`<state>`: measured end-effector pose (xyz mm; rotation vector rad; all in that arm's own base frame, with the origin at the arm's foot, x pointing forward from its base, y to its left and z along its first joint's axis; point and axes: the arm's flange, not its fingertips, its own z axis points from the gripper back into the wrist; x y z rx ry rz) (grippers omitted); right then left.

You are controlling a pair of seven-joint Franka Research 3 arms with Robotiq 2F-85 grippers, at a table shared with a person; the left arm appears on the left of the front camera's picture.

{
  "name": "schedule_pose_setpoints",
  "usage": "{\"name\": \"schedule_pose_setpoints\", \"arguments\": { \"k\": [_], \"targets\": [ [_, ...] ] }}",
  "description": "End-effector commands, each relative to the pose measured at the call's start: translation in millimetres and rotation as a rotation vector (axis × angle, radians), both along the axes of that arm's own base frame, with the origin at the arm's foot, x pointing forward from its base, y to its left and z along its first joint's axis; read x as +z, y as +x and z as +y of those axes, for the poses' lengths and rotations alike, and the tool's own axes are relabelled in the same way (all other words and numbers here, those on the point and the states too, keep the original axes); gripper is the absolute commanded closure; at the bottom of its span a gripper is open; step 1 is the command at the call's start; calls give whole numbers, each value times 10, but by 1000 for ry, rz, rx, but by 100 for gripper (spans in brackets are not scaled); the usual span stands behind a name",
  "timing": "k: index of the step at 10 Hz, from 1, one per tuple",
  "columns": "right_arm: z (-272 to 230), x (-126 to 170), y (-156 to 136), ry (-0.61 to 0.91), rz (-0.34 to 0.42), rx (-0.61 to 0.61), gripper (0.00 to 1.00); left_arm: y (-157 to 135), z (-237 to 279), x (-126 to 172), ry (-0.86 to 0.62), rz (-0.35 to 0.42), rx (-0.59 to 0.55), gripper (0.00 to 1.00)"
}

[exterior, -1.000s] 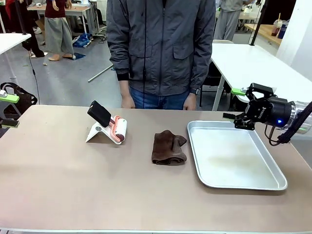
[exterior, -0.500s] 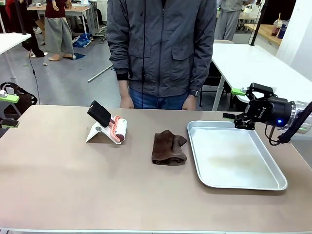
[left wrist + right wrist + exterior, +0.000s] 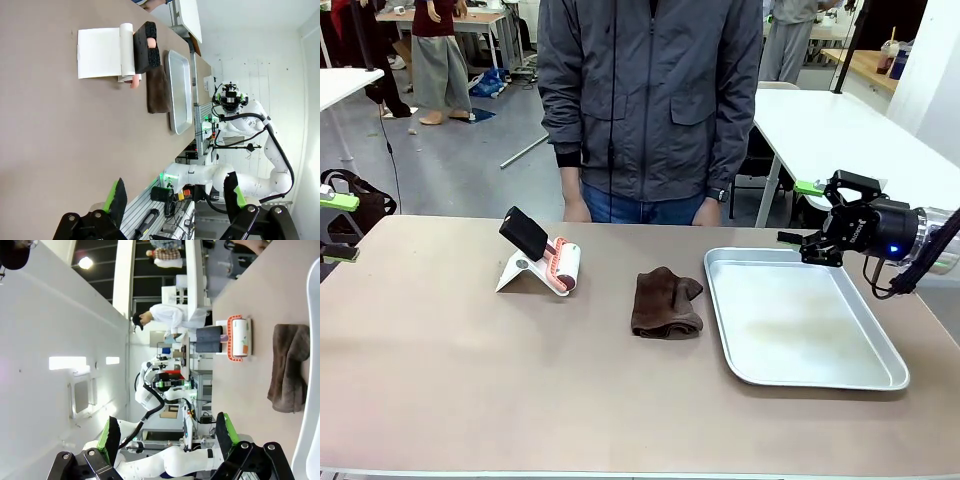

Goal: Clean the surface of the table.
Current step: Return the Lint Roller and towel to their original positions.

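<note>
nothing on the worktop [image 3: 470, 390] has shifted since a second ago; just the person [image 3: 650, 100] at the far edge has swayed slightly. both arms hold their places. the right hand [image 3: 798, 212] hovers past the far right corner of the silver tray [image 3: 840, 375], fingers apart, gripping nothing. the left hand [image 3: 175, 200] sits at the left edge, fingers spread wide and empty. a brown cloth [image 3: 665, 303] lies mid-worktop, just left of the tray, with a lint roller [image 3: 560, 266] on its white stand farther left.
</note>
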<state>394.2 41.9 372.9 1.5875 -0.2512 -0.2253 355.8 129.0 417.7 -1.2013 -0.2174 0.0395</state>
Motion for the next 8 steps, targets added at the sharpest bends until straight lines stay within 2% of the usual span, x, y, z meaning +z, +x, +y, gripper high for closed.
{"name": "schedule_pose_setpoints", "arguments": {
  "k": [1, 8],
  "targets": [
    [-9, 53, -21, -1, 16, 15, 0, -20, -10, 22, -4, -7, -3, 0],
    [-9, 53, -21, -1, 16, 15, 0, -20, -10, 22, -4, -7, -3, 0]
  ]
}}
